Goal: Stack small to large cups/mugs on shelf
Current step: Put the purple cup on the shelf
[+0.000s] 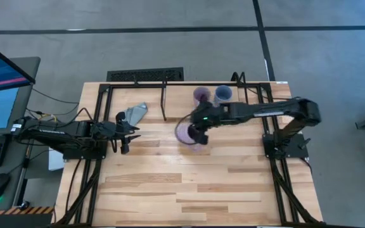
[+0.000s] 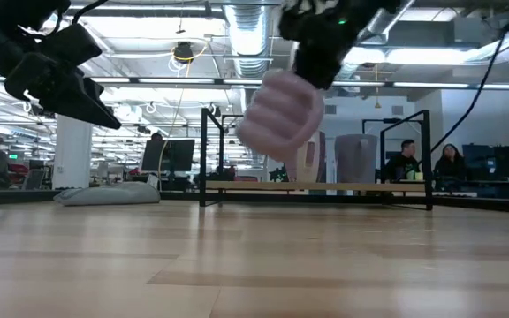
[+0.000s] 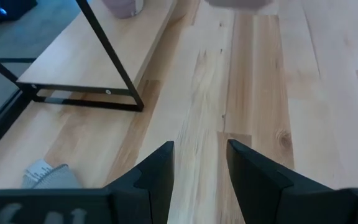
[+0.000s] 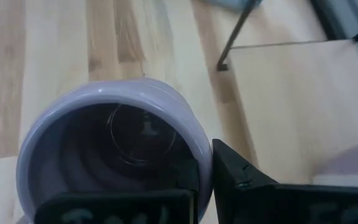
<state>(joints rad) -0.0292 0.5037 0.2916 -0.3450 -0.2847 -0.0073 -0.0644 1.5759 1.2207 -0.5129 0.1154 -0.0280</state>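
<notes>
My right gripper (image 1: 199,128) is shut on the pale lilac mug (image 1: 186,134), which is held in the air in front of the shelf (image 1: 170,83); the low view shows this mug (image 2: 281,115) well above the table. The purple mug (image 1: 201,95) and the blue-grey mug (image 1: 223,94) stand side by side on the shelf board (image 2: 263,187). My left gripper (image 1: 124,136) is open and empty at the table's left, and it also shows in the left wrist view (image 3: 201,168). My right gripper holds the lilac mug by its rim wall (image 4: 202,163), with one finger inside the mug and the other finger (image 4: 235,177) outside. The fingers come from above. The mug hangs tilted below them, lifted clear of the table.
A grey wedge-shaped object (image 1: 135,113) lies on the table left of the shelf, close to my left gripper. A thin black shelf leg (image 1: 163,101) stands between it and the mugs. Bare wooden tabletop (image 1: 195,183) runs toward the near edge. People sit in the room beyond (image 2: 405,159).
</notes>
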